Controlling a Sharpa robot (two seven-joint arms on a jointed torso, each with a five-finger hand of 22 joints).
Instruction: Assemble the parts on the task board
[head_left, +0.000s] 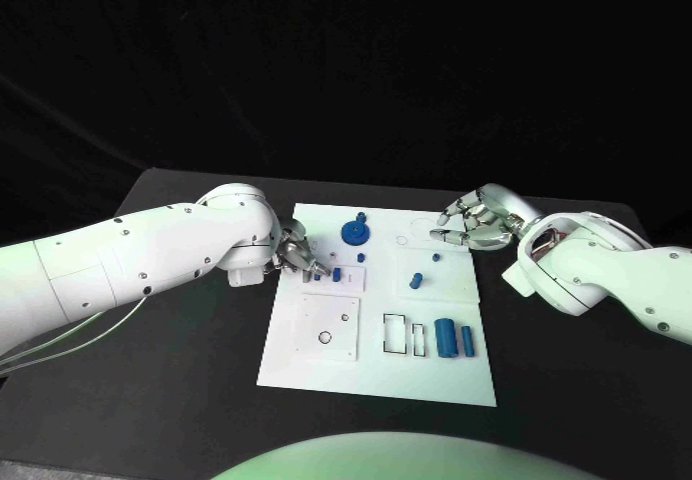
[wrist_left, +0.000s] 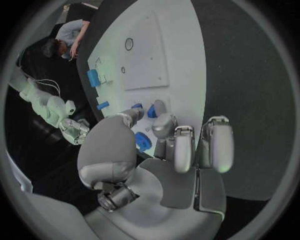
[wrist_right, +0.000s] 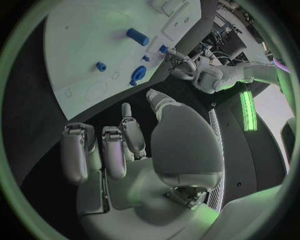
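The white task board (head_left: 378, 372) lies mid-table. My left hand (head_left: 296, 254) hangs low over its left edge and seems to pinch a small blue part (wrist_left: 152, 111) between thumb and a finger. Just beyond that hand stands a round blue part (head_left: 356, 235), also seen as the round blue part (wrist_left: 142, 141). A blue peg (head_left: 415, 280) stands mid-board, and two blue cylinders (head_left: 454, 338) lie near the right edge. My right hand (head_left: 476, 222) hovers at the board's far right corner, fingers apart and holding nothing. From the right wrist I see the board (wrist_right: 81, 50), the round part (wrist_right: 138, 74) and my left hand (wrist_right: 187, 67).
A square outline with small holes (head_left: 332, 325) and narrow rectangular slots (head_left: 401, 335) mark the board's near half. Black table (head_left: 188, 400) stretches on both sides of the board. Thin cables (head_left: 72, 335) hang under my left arm.
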